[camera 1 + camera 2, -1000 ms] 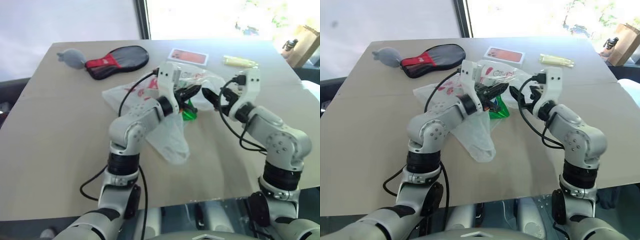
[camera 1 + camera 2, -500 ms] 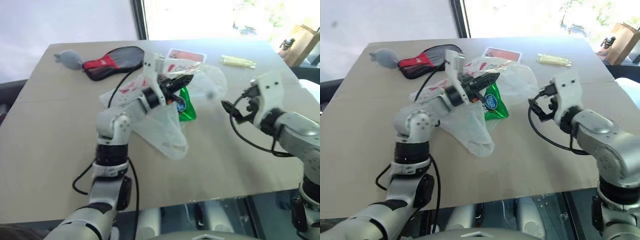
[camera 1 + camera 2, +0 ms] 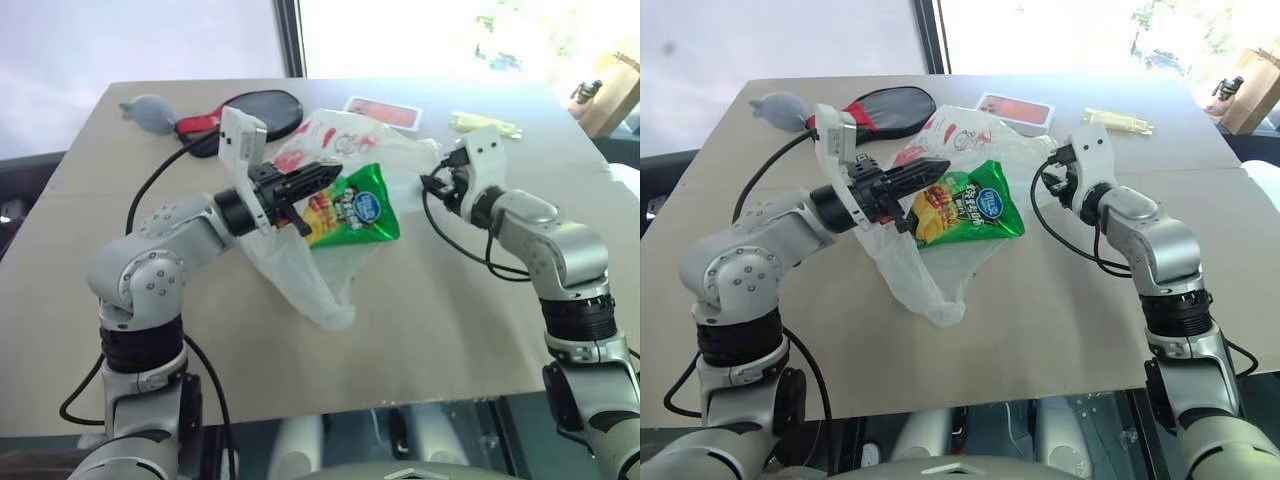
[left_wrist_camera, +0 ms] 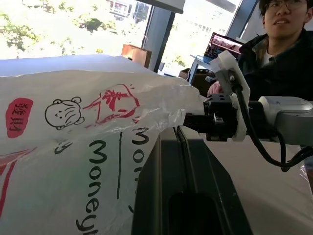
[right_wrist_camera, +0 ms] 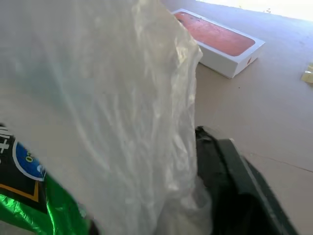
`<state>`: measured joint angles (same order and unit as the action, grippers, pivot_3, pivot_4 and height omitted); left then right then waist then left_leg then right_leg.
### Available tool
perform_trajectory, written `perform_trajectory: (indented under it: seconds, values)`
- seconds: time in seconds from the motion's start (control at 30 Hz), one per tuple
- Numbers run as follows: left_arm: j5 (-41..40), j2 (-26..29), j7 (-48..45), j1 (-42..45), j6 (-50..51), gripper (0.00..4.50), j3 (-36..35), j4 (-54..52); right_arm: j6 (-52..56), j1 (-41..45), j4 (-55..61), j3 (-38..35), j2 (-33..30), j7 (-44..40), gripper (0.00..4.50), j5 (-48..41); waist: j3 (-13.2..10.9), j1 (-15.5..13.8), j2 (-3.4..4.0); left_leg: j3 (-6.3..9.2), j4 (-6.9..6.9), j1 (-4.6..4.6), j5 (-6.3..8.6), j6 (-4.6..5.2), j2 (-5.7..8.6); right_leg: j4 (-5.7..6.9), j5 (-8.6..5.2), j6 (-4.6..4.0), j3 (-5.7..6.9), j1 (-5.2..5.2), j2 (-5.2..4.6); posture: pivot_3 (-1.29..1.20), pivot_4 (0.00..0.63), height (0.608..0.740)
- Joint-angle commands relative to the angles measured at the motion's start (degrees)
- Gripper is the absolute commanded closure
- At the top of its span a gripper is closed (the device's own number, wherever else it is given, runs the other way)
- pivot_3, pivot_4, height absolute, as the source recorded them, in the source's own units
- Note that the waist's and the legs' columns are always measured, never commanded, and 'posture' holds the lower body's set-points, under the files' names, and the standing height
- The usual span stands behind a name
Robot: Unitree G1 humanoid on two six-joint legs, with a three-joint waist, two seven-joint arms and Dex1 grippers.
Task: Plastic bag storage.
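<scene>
The plastic bag [image 3: 297, 262], thin translucent white with red drawings, hangs lifted over the middle of the table. My left gripper [image 3: 330, 175] is shut on nothing near its upper film, and the wrist view shows the printed film [image 4: 73, 147] draped beside the closed fingers [image 4: 183, 166]. A green chip packet [image 3: 362, 205] lies at the bag's mouth, partly under the film. My right gripper [image 3: 432, 186] is at the bag's right edge, pinching the film there; from the left wrist it appears closed on a stretched corner [image 4: 194, 121].
At the table's far side lie a black and red paddle case [image 3: 250, 107], a grey rubber blower [image 3: 150, 107], an orange-topped white box [image 3: 384, 110] and a yellow packet [image 3: 480, 122]. A person [image 4: 276, 54] sits beyond the table.
My left gripper has moved leftward, baring more of the chip packet. My right gripper moved forward to the bag's right edge and closed on it.
</scene>
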<state>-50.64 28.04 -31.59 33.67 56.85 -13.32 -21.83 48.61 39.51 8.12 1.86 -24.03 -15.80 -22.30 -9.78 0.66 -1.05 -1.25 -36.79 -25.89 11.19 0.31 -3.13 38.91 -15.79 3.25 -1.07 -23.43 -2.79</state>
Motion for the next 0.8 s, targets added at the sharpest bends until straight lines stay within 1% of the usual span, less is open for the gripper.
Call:
perform_trajectory:
  seconds: [0.03, 0.07, 0.1, 0.13, 0.17, 0.2, 0.23, 0.27, 0.3, 0.33, 0.37, 0.4, 0.47, 0.5, 0.53, 0.6, 0.67, 0.73, 0.8]
  values:
    - [-8.1, 0.3, 0.8, 0.0, 2.1, 4.00, -4.6, -1.6, 0.8, 1.7, 5.4, -2.5, 0.5, -0.3, 4.50, -1.3, 0.0, 0.2, 0.00, 0.00, 0.00, 0.01, 0.00, 0.00, -0.02, 0.00, 0.00, 0.00, 0.00, 0.00, 0.01, 0.00, 0.150, 0.740]
    - [-10.2, 1.0, 0.8, -0.4, 2.8, 3.75, -5.6, -1.6, 1.1, 1.6, 6.1, -2.6, 0.6, -0.4, 4.50, -1.4, 0.0, 0.3, 0.00, 0.00, 0.00, 0.01, 0.00, 0.00, -0.02, 0.00, 0.00, 0.00, -0.01, 0.00, 0.01, 0.00, 0.150, 0.740]
    - [-13.0, 1.4, 2.1, -0.3, 4.2, 3.25, -7.1, -0.7, 1.2, 1.6, 6.3, -2.7, 0.6, -0.4, 4.50, -1.4, 0.0, 0.3, 0.00, -0.01, 0.00, 0.02, 0.00, 0.00, -0.03, 0.00, 0.00, 0.00, -0.02, 0.00, 0.01, 0.00, 0.150, 0.740]
    - [-17.0, 1.5, 4.5, 0.1, 5.9, 2.88, -8.8, 0.9, 1.6, 1.7, 6.2, -2.8, 0.7, -0.1, 4.50, -1.2, 0.0, 0.3, 0.00, -0.02, 0.00, 0.03, 0.00, 0.00, -0.02, 0.00, 0.00, 0.00, -0.02, 0.00, 0.01, 0.00, 0.150, 0.740]
    - [-25.0, 2.8, 7.1, 0.0, 8.2, 2.46, -10.3, 3.0, 2.0, 2.0, 6.0, -2.8, 0.8, 0.3, 4.50, -0.8, 0.0, 0.2, 0.00, -0.01, 0.00, 0.04, 0.00, 0.00, -0.03, 0.01, 0.00, 0.00, -0.03, 0.00, 0.01, 0.00, 0.150, 0.740]
    - [-34.2, 5.6, 8.7, -0.6, 10.3, 2.00, -10.8, 4.7, 2.5, 2.6, 5.9, -2.9, 0.7, 0.5, 4.50, -0.7, 0.0, 0.2, 0.00, 0.00, 0.00, 0.06, 0.00, 0.00, -0.03, 0.04, 0.00, 0.00, -0.03, 0.01, 0.00, 0.00, 0.150, 0.740]
    - [-42.4, 9.6, 8.0, -2.1, 12.5, 1.55, -10.9, 5.3, 2.9, 3.0, 6.0, -3.2, 0.8, 0.6, 4.50, -0.7, 0.0, 0.2, -0.03, 0.01, -0.01, 0.05, 0.00, 0.00, -0.03, 0.05, 0.00, 0.00, -0.02, 0.01, 0.00, 0.00, 0.150, 0.740]
    - [-48.6, 14.0, 6.4, -4.2, 14.7, 1.20, -11.0, 5.7, 3.1, 3.3, 6.1, -3.3, 0.9, 0.6, 4.50, -0.9, -0.1, 0.5, -0.07, 0.03, -0.02, 0.05, 0.00, 0.00, -0.05, 0.04, 0.00, 0.00, -0.02, 0.00, 0.00, 0.00, 0.150, 0.740]
    - [-54.5, 18.6, 6.5, -7.2, 15.8, 1.20, -11.7, 7.6, 3.1, 3.2, 6.0, -3.3, 1.3, 0.8, 4.50, -0.7, -0.1, 0.7, -0.10, 0.03, -0.02, 0.05, 0.00, 0.00, -0.06, 0.06, 0.00, 0.00, -0.07, -0.03, 0.00, 0.00, 0.150, 0.740]
    - [-58.7, 23.0, 5.1, -10.2, 17.0, 1.20, -12.8, 9.9, 3.1, 3.1, 5.7, -3.0, 1.8, 1.5, 4.50, -0.2, -0.1, 1.0, -0.10, 0.07, 0.00, 0.05, 0.00, 0.00, -0.07, 0.05, 0.00, 0.00, -0.10, -0.03, 0.00, 0.00, 0.150, 0.740]
    - [-61.0, 26.6, 3.4, -12.8, 18.0, 1.20, -13.8, 11.2, 3.3, 3.0, 5.6, -2.8, 2.1, 2.1, 4.50, 0.3, -0.1, 1.1, -0.08, 0.13, 0.05, 0.10, 0.01, 0.00, -0.08, 0.04, 0.00, -0.01, -0.13, -0.03, -0.04, 0.00, 0.150, 0.740]
    - [-62.2, 30.2, 1.7, -16.7, 19.6, 1.20, -15.3, 10.7, 3.7, 2.9, 5.7, -3.0, 2.7, 2.5, 4.50, 0.2, -0.1, 1.2, -0.08, 0.14, 0.06, 0.12, 0.01, 0.00, -0.07, 0.02, -0.01, -0.01, -0.13, -0.03, -0.04, 0.00, 0.150, 0.740]
    - [-62.4, 34.7, -2.4, -29.2, 24.5, 1.20, -20.4, 5.8, 4.4, 2.7, 6.6, -3.4, 3.7, 3.0, 4.50, -0.2, -0.1, 1.7, -0.08, 0.09, 0.11, 0.11, 0.01, 0.00, -0.07, 0.01, -0.01, -0.01, -0.11, -0.06, -0.04, 0.00, 0.150, 0.740]
    - [-62.0, 34.9, -1.9, -34.9, 25.5, 1.20, -22.6, 2.3, 4.7, 2.5, 7.0, -3.6, 4.0, 3.1, 4.50, -0.2, -0.1, 1.6, -0.05, 0.04, 0.21, 0.18, 0.01, 0.00, -0.04, 0.01, -0.01, -0.01, -0.19, -0.06, -0.13, 0.00, 0.150, 0.740]
    - [-61.1, 34.5, -1.5, -38.8, 25.4, 1.20, -24.0, -0.4, 5.0, 2.5, 7.3, -3.7, 4.3, 3.2, 4.50, -0.2, -0.1, 1.5, -0.04, 0.00, 0.25, 0.21, 0.01, 0.00, -0.05, 0.00, -0.01, -0.01, -0.23, -0.08, -0.17, 0.00, 0.150, 0.740]
    - [-60.3, 33.8, -0.6, -43.3, 23.1, 1.20, -25.0, -3.6, 5.4, 2.4, 7.7, -3.8, 4.7, 3.4, 4.50, -0.1, -0.1, 1.1, -0.06, 0.01, 0.29, 0.20, 0.01, -0.01, -0.06, -0.01, -0.01, -0.02, -0.17, -0.08, -0.21, 0.00, 0.150, 0.740]
    - [-57.5, 31.0, 2.7, -45.8, 18.2, 1.20, -22.5, -8.1, 6.2, 2.0, 8.8, -3.7, 5.3, 3.8, 4.50, -0.2, -0.1, 0.6, -0.05, -0.03, 0.28, 0.18, 0.00, -0.03, -0.05, 0.02, -0.01, -0.04, -0.03, -0.07, -0.22, 0.00, 0.150, 0.740]
    - [-54.7, 27.9, 9.5, -45.6, 12.7, 1.20, -17.3, -10.9, 7.5, 2.0, 10.1, -3.7, 6.1, 4.5, 4.50, -0.5, -0.1, 0.1, -0.01, -0.07, 0.29, 0.24, -0.04, -0.09, -0.04, 0.03, 0.01, -0.11, -0.03, -0.05, -0.18, 0.00, 0.150, 0.740]
    - [-52.1, 25.5, 12.9, -44.8, 9.2, 1.20, -14.1, -11.8, 9.0, 2.1, 11.2, -3.8, 6.7, 5.0, 4.50, -0.7, -0.1, 0.0, 0.00, -0.07, 0.28, 0.25, -0.06, -0.11, -0.04, 0.04, 0.02, -0.15, -0.04, -0.02, -0.14, 0.00, 0.150, 0.740]
